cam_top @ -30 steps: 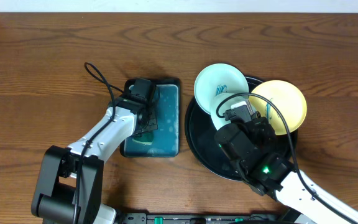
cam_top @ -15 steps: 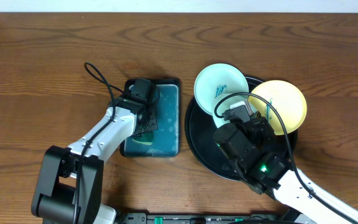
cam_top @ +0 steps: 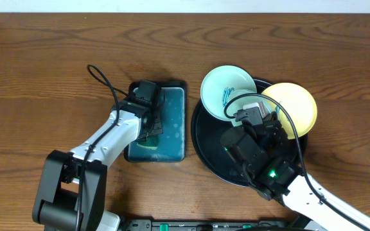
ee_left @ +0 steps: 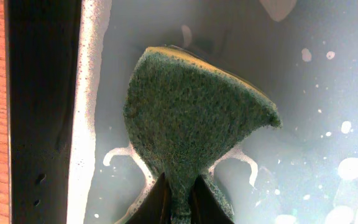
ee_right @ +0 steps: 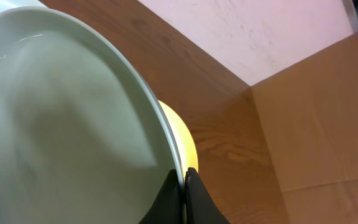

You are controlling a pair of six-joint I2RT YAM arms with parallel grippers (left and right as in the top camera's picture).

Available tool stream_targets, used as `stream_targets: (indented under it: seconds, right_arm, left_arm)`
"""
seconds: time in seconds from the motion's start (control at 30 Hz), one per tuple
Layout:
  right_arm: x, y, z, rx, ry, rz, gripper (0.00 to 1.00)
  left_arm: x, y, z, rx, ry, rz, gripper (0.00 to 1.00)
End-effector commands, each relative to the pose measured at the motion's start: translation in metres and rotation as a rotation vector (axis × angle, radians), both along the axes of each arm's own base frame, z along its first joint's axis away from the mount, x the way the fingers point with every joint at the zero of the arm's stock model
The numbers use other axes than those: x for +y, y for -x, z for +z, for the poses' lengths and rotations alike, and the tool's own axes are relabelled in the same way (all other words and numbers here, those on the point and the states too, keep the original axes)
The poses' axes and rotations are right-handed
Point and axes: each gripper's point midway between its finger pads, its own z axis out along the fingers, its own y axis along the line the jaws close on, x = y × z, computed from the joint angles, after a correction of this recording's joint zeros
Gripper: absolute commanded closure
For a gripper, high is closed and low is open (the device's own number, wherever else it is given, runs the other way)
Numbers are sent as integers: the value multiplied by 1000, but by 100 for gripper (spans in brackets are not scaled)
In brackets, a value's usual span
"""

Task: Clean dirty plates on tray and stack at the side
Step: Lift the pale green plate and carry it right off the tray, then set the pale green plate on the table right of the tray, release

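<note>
The right end effector (ee_right: 183,186) is clamped on a pale plate's (ee_right: 61,124) rim, over the black tray (cam_top: 204,138) toward the surface's (cam_top: 44,64) near edge, a yellow plate (ee_right: 180,142) behind. The left end effector (ee_left: 180,199) is clamped on a green sponge (ee_left: 191,118) in the teal tray (cam_top: 172,138).

1. The table (cam_top: 44,51) is brown wood with bold grain and a low sheen.
2. The black tray (cam_top: 205,142), centre right, is smooth and glossy.
3. The mint plate (cam_top: 227,90) and the yellow plate (cam_top: 297,106) look smooth and glazed. The pale plate (ee_right: 55,124) filling the left of the right wrist view carries soft highlights.
4. The sponge (ee_left: 191,118) has a rough, fibrous green scouring face over a thin yellow foam layer.
5. The teal tray (ee_left: 328,93) is smooth, wet and flecked with white suds.
6. The wall (ee_right: 241,31), upper right, is matt pale pink.
</note>
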Motion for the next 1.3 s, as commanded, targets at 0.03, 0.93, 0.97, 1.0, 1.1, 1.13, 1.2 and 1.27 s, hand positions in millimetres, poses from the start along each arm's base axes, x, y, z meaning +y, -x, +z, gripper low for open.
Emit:
stream_targets:
  seconds: [0.03,0.93,0.97,1.0,1.1,1.13,1.2,1.27]
  right_arm:
    - [7,-4,6,-50,-153,-30,99]
    - [-132,-18,-44,10,-900,-547,99]
    - [-139,-18,-45,4,-937,-570,99]
    - [-146,-17,-47,-5,-983,-597,99]
    - [-167,-13,-48,-40,-1101,-667,99]
    - [-174,-12,-48,-55,-1142,-687,99]
    - [-188,-8,-48,-83,-1199,-725,99]
    - [-203,-2,-49,-115,-1237,-773,99]
  left_arm:
    - [5,9,-7,30,-15,0,92]
    - [5,9,-8,31,-16,0,92]
    - [5,10,-8,32,-16,0,92]
    - [5,10,-8,33,-16,0,92]
    - [6,11,-9,35,-17,0,92]
    - [6,11,-9,35,-17,0,92]
    - [6,11,-9,35,-17,0,92]
    - [6,11,-9,35,-17,0,92]
